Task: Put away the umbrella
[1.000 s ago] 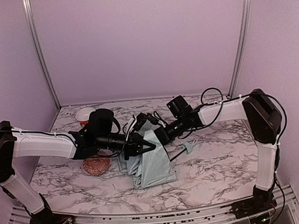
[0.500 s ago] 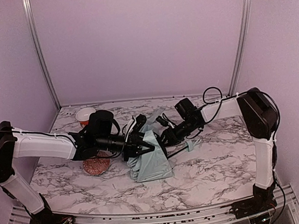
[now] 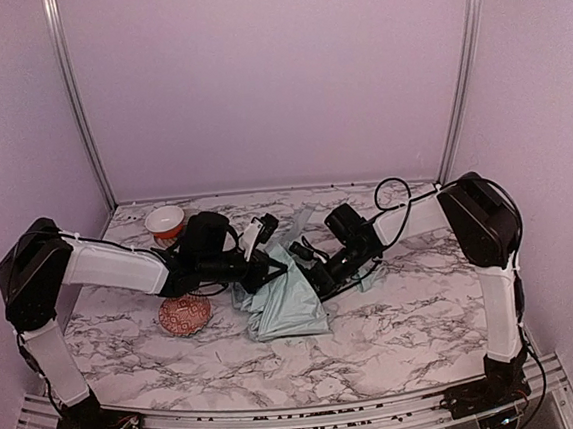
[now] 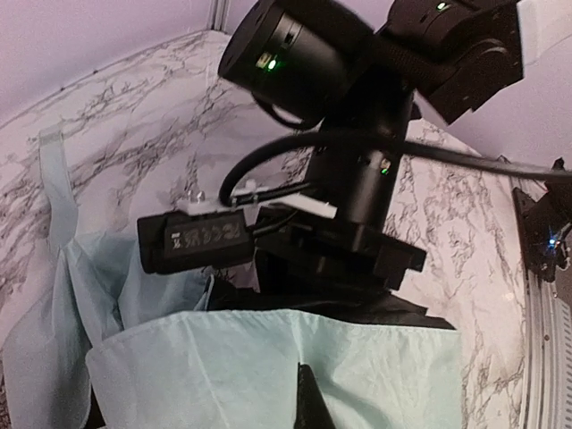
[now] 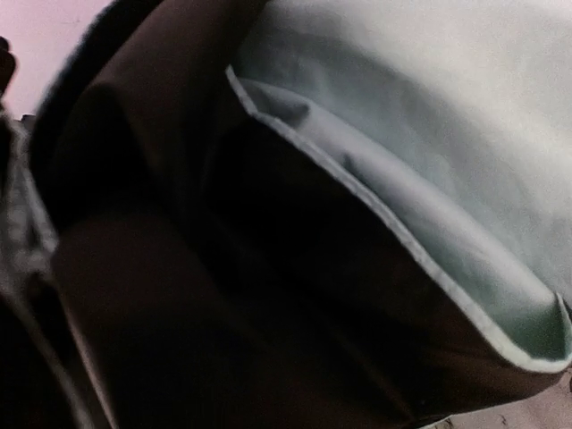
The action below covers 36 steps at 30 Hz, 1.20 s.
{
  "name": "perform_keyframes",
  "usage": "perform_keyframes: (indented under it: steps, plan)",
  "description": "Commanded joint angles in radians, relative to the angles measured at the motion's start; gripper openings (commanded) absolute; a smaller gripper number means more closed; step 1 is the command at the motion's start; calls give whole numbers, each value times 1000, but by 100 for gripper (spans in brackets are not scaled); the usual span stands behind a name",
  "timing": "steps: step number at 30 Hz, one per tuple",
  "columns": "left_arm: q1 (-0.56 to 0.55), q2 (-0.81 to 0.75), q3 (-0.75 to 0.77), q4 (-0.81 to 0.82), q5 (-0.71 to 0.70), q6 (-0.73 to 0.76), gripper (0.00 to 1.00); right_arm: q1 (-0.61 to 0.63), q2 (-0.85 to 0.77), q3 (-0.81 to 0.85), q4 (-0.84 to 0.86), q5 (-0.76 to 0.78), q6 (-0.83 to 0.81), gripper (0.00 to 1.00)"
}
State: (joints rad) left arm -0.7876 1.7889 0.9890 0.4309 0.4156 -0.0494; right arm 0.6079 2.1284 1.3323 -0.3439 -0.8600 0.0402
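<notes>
The umbrella point(image 3: 291, 310) lies crumpled mid-table, its pale mint-green fabric outside and black lining showing at the folds. Its small mint handle point(image 3: 365, 279) pokes out on the right. My left gripper point(image 3: 265, 269) sits at the umbrella's upper left edge. In the left wrist view its dark tip point(image 4: 308, 400) is shut, pinching the mint fabric point(image 4: 206, 366). My right gripper point(image 3: 308, 270) is pushed into the folds from the right. The right wrist view shows only black lining point(image 5: 223, 295) and mint cloth point(image 5: 429, 125), with its fingers hidden.
A red-and-white bowl point(image 3: 165, 222) stands at the back left. A patterned bowl point(image 3: 185, 314) sits just left of the umbrella, under my left forearm. The right arm's wrist point(image 4: 357, 170) hangs close in front of my left gripper. Lilac walls close in three sides.
My right gripper has moved left and down into the umbrella's folds. The left arm has drawn back and lifted its elbow, and the fabric has bunched up between the two grippers.
</notes>
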Motion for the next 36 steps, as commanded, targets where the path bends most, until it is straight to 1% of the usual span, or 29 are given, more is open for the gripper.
perform_keyframes:
  steps: [1, 5, 11, 16, 17, 19, 21, 23, 27, 28, 30, 32, 36]
  plan:
    - [2, 73, 18, -26, -88, -23, 0, -7, 5, -13, 57, -55, 31, 20]
    - [12, 144, 15, -46, -100, -18, 0, -24, -24, -47, 94, -63, 60, 19]
    - [14, 213, 8, -52, -68, -16, 0, -59, -133, -123, 121, -39, 94, 20]
    - [14, 243, 1, -53, -57, -16, 0, -103, -285, -168, 79, 103, 79, 26]
    - [14, 248, 1, -54, -57, -14, 0, -102, -319, -172, 68, 159, 63, 27]
    - [14, 259, 1, -56, -57, -8, 0, -84, -377, -177, 63, 219, 13, 31]
    - [14, 269, 2, -59, -57, -3, 0, -27, -434, -193, 71, 301, -81, 37]
    - [14, 278, 1, -61, -54, -1, 0, 83, -499, -233, 101, 399, -221, 44]
    - [16, 280, -8, -61, -46, 9, 0, 278, -601, -354, 243, 540, -552, 59]
    - [15, 278, -10, -61, -43, 15, 0, 318, -615, -382, 265, 568, -672, 63]
    - [16, 276, -12, -64, -45, 27, 0, 388, -611, -419, 302, 658, -822, 69]
    - [16, 276, -12, -69, -46, 37, 0, 429, -579, -427, 315, 744, -915, 73]
    - [16, 279, -9, -77, -41, 48, 0, 443, -493, -388, 337, 875, -971, 76]
